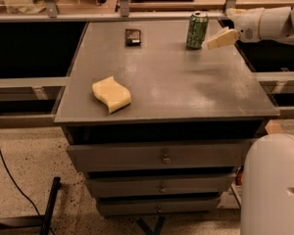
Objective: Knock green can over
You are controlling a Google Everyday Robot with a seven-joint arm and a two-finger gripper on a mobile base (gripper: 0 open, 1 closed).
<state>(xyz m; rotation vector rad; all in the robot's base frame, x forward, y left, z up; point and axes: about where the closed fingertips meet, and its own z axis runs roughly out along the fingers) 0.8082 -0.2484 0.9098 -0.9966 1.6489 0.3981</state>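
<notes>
Arm (272, 22): glossy white, thick cylindrical segments, rounded joints. Gripper (221, 38): pale cream wedge at arm's end, over far right edge of table (166, 82). Arm's near segment: smooth white rounded shell, small oval recess.

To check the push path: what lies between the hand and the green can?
Nothing. The camera view shows only a narrow bare strip of tabletop between the green can and the hand beside it.

A single view is given, taken from high in front of the grey cabinet (186, 89) and tilted down at middling range; its whole top is shown. The gripper (220, 39) is seen upper right, just beside the green can (197, 30).
</notes>
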